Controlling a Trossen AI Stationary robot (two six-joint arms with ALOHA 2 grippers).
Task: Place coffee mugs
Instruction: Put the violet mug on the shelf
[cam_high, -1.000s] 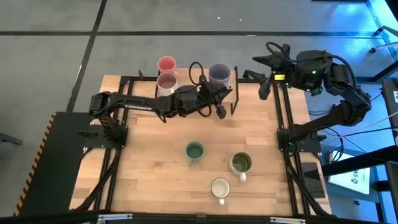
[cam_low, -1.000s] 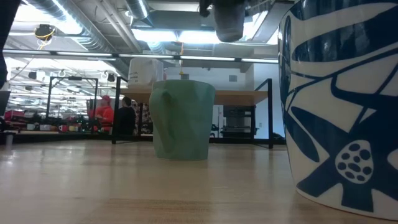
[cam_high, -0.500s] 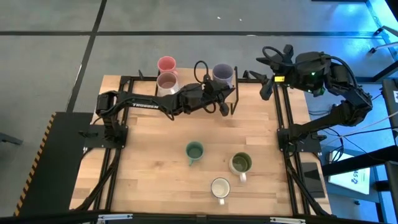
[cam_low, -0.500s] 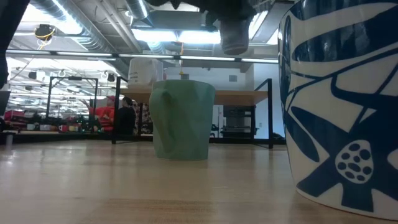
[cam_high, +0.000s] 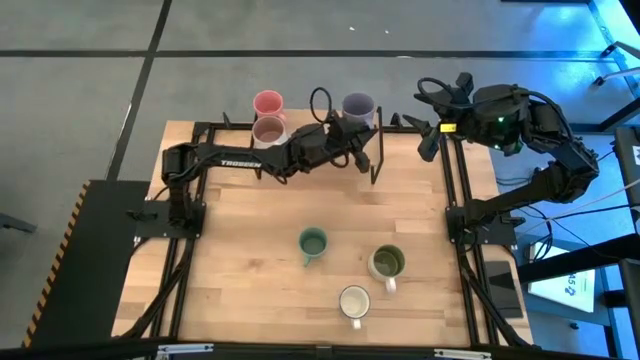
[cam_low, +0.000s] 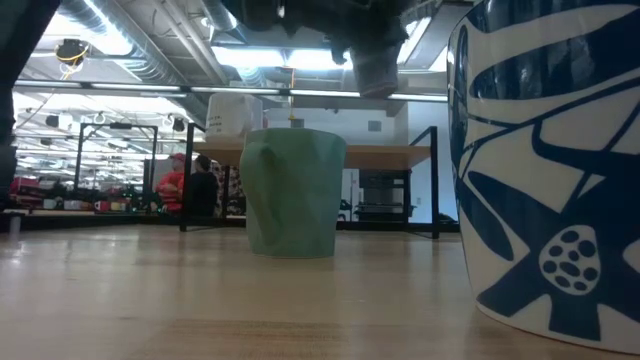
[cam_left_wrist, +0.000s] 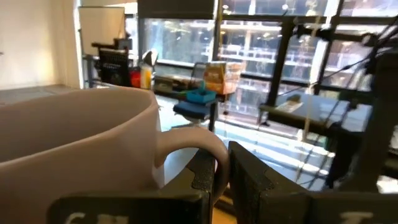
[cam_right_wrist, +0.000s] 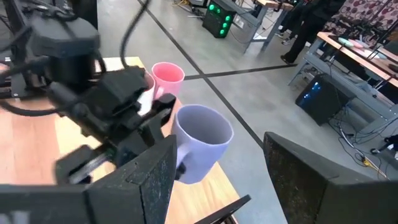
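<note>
My left gripper (cam_high: 350, 130) is at the table's far edge, shut on the lavender mug (cam_high: 358, 105), which is also visible in the right wrist view (cam_right_wrist: 202, 146) and up high in the low view (cam_low: 375, 65). The pink mug (cam_high: 267, 102) and the white mug with a mauve inside (cam_high: 269, 130) are at the far edge, left of it. The teal-green mug (cam_high: 313, 242), olive-green mug (cam_high: 387, 262) and white mug (cam_high: 353, 300) stand upright on the wooden table. My right gripper (cam_right_wrist: 217, 186) hangs open near the far right corner, pointing at the lavender mug. My left gripper pinches the lavender mug's handle (cam_left_wrist: 208, 143) between its two fingers (cam_left_wrist: 249, 180). The fingers come in about level from the table's left side. The mug is lifted clear of the table and stays upright, mouth up.
Black frame bars (cam_high: 377, 150) run along the far edge around the held mug. In the low view a mug with a blue pattern (cam_low: 545, 170) fills the right side, close to the camera. Bare wood lies between the far edge and the three standing mugs. People stand in the room behind.
My left arm has stretched toward the far edge and a little to the right, carrying the lavender mug with it. The mug has stayed upright in the hold.
</note>
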